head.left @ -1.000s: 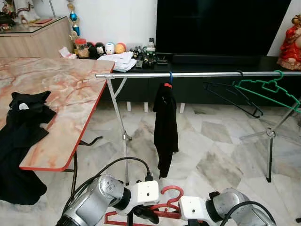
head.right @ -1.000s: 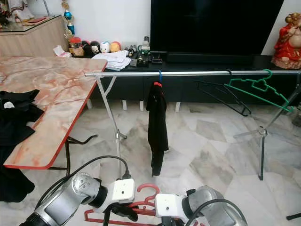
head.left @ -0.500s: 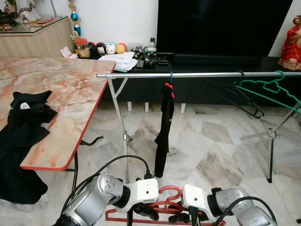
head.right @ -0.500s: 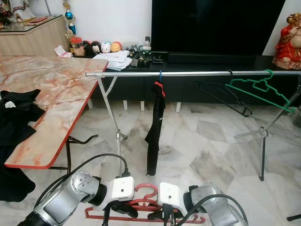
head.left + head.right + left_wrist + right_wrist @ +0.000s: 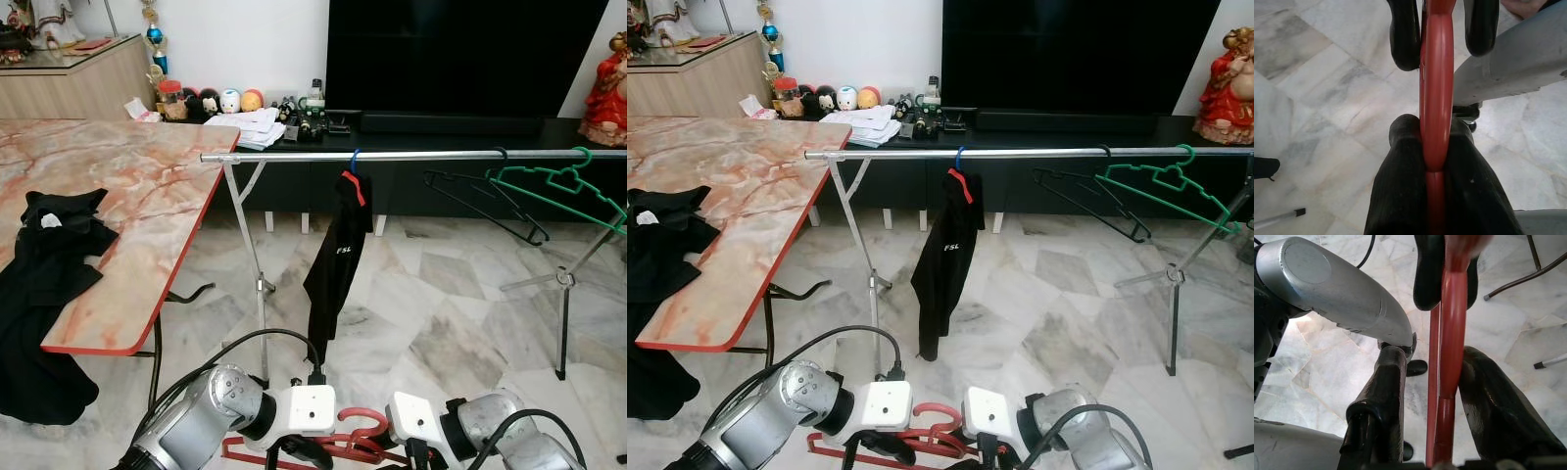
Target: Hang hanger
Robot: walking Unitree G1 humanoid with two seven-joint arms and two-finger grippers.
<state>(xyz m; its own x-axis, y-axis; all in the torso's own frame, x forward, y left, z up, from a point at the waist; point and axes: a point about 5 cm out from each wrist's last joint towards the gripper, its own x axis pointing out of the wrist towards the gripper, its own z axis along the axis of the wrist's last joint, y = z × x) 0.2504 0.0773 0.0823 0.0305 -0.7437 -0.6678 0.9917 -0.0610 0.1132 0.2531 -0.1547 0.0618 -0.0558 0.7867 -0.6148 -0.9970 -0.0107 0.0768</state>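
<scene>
Left gripper [image 5: 1436,147] clamped on red plastic hanger [image 5: 1436,88], both black fingers [image 5: 1400,176] pressed against the bar in left wrist view. Right gripper [image 5: 1447,401] around the same hanger, but one finger [image 5: 1386,396] stands apart from the bar with a gap; contact on the other side unclear, so grip state cannot be told. Hanger held low before the body, red hook [image 5: 359,423] showing between the two wrists, well below and short of the silver clothes rail [image 5: 411,155].

Risks, judged:
- Hanger gripped by two arms at once: unequal motion likely to twist or bend the thin plastic, or lever it out of the left fingers.
- Loose right hold: slip probable if left lets go first.
- Long lift to rail; hook may strike the black garment on its blue hanger [image 5: 338,255] and set it swinging, or miss the rail.
- Black cable [image 5: 265,338] looping at left arm could snag the hanger.
- Black wire hanger [image 5: 485,201] and green plastic hanger [image 5: 563,186] already on rail farther right; free span between them and garment is the safer target.

Writing: white letters on garment, apparently "FSL" [image 5: 949,247], small, uncertain. No other legible labels.
</scene>
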